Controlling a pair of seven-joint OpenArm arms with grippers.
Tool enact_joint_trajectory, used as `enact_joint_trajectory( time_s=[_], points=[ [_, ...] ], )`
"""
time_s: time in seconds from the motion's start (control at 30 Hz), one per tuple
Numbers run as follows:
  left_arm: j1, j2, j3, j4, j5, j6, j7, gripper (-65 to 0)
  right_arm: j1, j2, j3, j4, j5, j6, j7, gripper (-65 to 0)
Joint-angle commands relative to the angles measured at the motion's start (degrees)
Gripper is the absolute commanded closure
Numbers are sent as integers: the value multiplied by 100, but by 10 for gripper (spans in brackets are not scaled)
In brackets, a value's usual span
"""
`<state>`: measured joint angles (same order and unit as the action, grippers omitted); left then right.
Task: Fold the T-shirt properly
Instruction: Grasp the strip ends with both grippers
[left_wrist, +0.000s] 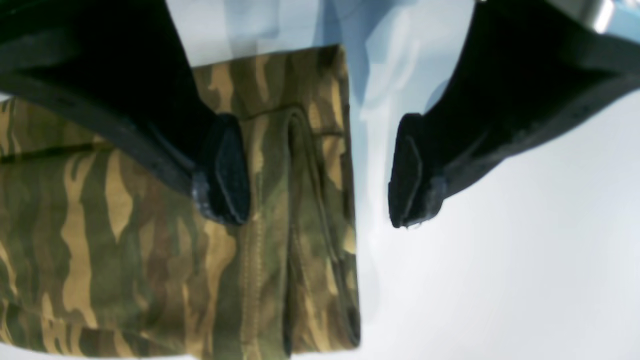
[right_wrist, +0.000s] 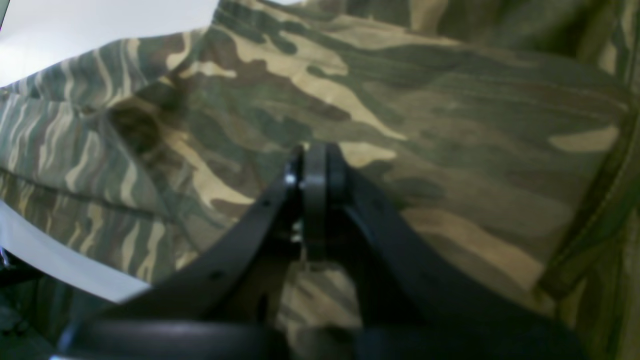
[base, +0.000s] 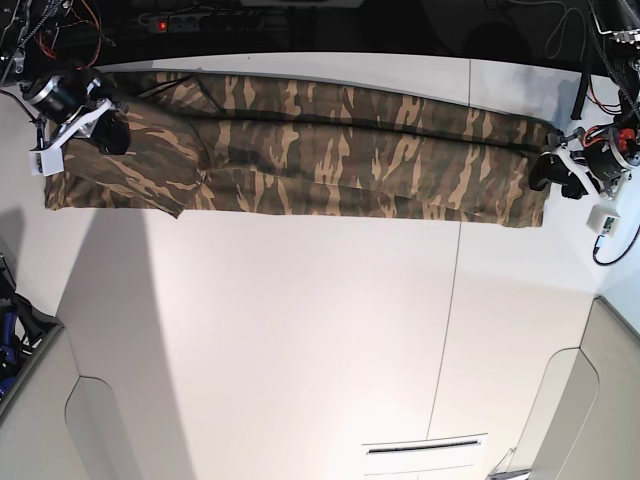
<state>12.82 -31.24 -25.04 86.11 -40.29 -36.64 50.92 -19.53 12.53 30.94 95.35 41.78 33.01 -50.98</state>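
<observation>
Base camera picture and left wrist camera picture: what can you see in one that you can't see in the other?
Only the base view shows the whole T-shirt stretched in a long band across the white table, plus the right gripper at its other end. Only the left wrist view shows, up close, the left gripper open, one fingertip over the cloth and one over bare table, beside a stitched hem. Both show the shirt's end edge and the left gripper there.
</observation>
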Motion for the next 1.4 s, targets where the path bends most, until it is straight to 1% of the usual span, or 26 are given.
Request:
enact_joint_trajectory(
  time_s=[0.0, 0.23, 0.43, 0.47, 0.57, 0.63, 0.7, 0.8, 0.97, 1.07, 1.1, 1.13, 1.17, 1.2, 1.3, 1.33, 1.37],
  points=[
    [-42, -96, -48, 22, -68, -2, -122, -461, 15, 79, 31, 76, 173, 22, 127, 0],
    [-44, -98, -48, -479, -59, 0, -236, -461, 17, 79, 31, 76, 219, 22, 127, 0],
    [-42, -96, -48, -595, -70, -4, -238, -461, 15, 79, 31, 76, 219, 22, 125, 0],
    [-42, -98, -48, -595, -127, -44, -175, -461, 15, 79, 31, 76, 219, 22, 125, 0],
    [-39, -96, -48, -595, -490, -308, 129, -460, 15, 79, 31, 76, 221, 22, 125, 0],
    [-37, -96, -48, -595, -671, -308, 262, -460, 15, 79, 31, 79, 221, 22, 125, 0],
    [-24, -90, -48, -595, -737, -310, 267, -460, 15, 79, 31, 76, 234, 20, 125, 0],
    [-11, -7, -46, -595, -750, -336, 271, -460, 15, 81, 31, 79, 262, 20, 125, 0],
    [-11, 258, -37, -595, -752, -336, 358, -460, 15, 79, 31, 79, 461, 22, 116, 0],
    [-11, 328, -37, -595, -769, -336, 361, -459, 15, 79, 31, 79, 470, 22, 101, 0],
    [-9, 330, -37, -595, -793, -336, 361, -450, 15, 81, 31, 79, 470, 22, 101, 0],
    [-11, 330, -37, -595, -868, -336, 378, -422, 15, 81, 31, 79, 472, 22, 101, 0],
    [-11, 330, -37, -595, -931, -336, 382, -376, 15, 81, 31, 79, 470, 22, 101, 0],
    [-11, 330, -37, -595, -990, -336, 382, -312, 15, 81, 31, 79, 472, 22, 101, 0],
    [-13, 330, -37, -595, -1097, -336, 374, -86, 15, 81, 31, 79, 472, 22, 101, 0],
    [-13, 330, -37, -595, -1141, -336, 374, -23, 15, 81, 31, 79, 472, 22, 101, 0],
    [-13, 330, -37, -595, -1163, -336, 369, 0, 15, 81, 31, 79, 472, 22, 101, 0]
  ],
)
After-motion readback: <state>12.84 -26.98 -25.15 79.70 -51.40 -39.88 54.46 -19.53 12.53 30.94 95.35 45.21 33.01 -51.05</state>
